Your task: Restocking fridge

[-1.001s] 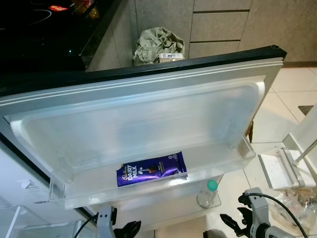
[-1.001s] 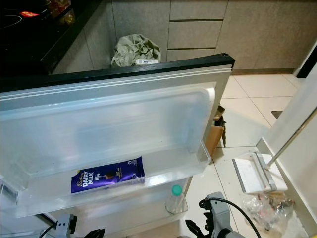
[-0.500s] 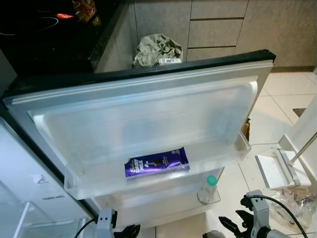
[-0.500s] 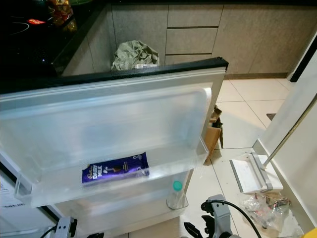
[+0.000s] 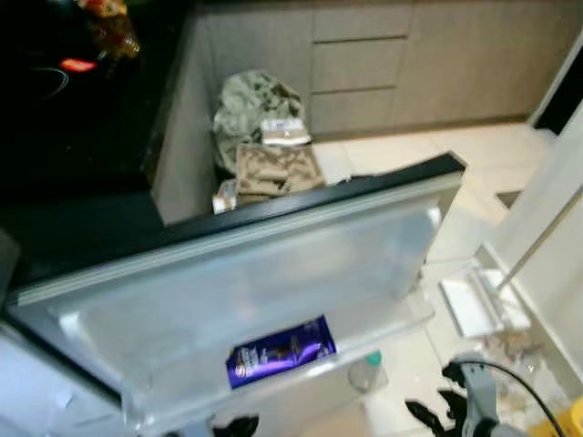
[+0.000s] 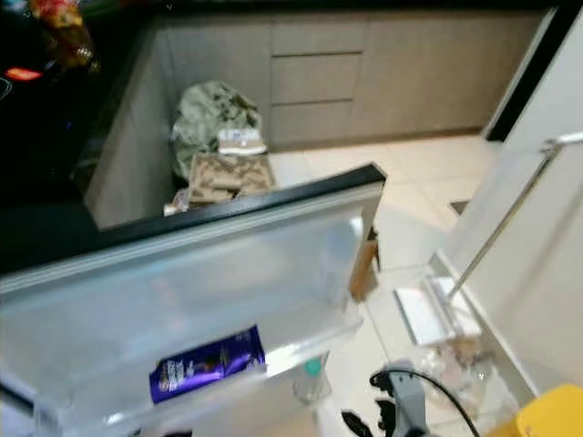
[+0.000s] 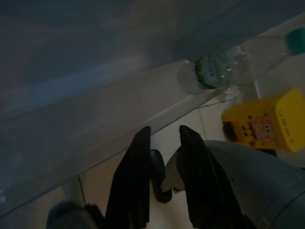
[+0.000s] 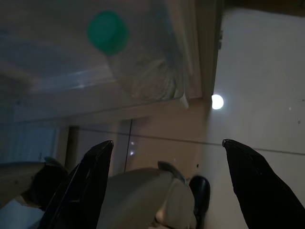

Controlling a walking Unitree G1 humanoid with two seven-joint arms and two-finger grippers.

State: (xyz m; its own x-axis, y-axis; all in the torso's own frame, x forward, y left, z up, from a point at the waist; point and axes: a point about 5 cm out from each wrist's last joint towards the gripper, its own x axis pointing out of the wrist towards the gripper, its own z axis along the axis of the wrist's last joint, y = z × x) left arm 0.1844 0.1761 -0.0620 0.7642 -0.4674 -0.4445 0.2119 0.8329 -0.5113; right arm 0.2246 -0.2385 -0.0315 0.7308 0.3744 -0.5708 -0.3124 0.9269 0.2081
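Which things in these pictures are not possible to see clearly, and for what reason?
- Chocolate bar on the fridge door shelf: its label is unreadable in the eye views, motion blur.
- Bottle with green cap: its contents cannot be told; the translucent shelf wall and the dark wrist views obscure it.
- Right gripper: cut off by the left eye view's bottom edge.
- Items on the dark counter: too blurred and dark to identify.

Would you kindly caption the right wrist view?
Open right gripper below a green-capped bottle in the fridge door shelf.
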